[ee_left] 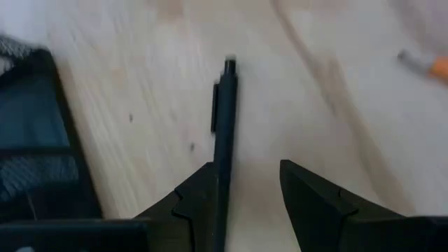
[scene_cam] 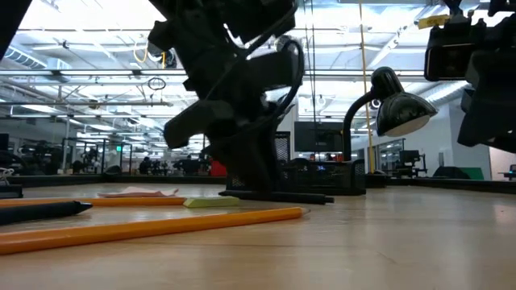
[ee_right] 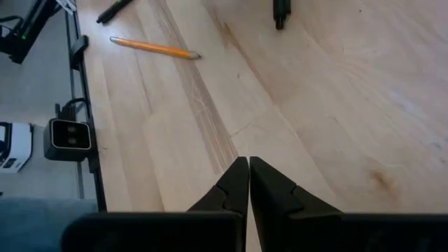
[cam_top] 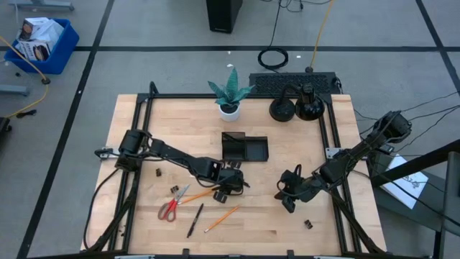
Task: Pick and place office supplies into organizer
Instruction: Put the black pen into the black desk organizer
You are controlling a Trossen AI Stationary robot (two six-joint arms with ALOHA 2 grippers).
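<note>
Meanwhile, left pincer point(ee_left: 248, 185) (fingers apart) straddles a black pen point(ee_left: 224, 122).

- A long orange pencil point(scene_cam: 153, 226) lies flat on the wooden tabletop point(scene_cam: 363, 250), close to the camera.
- Behind it lie a yellow-green pad point(scene_cam: 211, 202) and a flat pink pad point(scene_cam: 139, 192).
- A big dark robot arm point(scene_cam: 234, 97) comes down to the tabletop in the middle.
- A thin black pen point(scene_cam: 282, 196) lies at its foot.
- A black desk lamp point(scene_cam: 391, 105) stands farther back.
</note>
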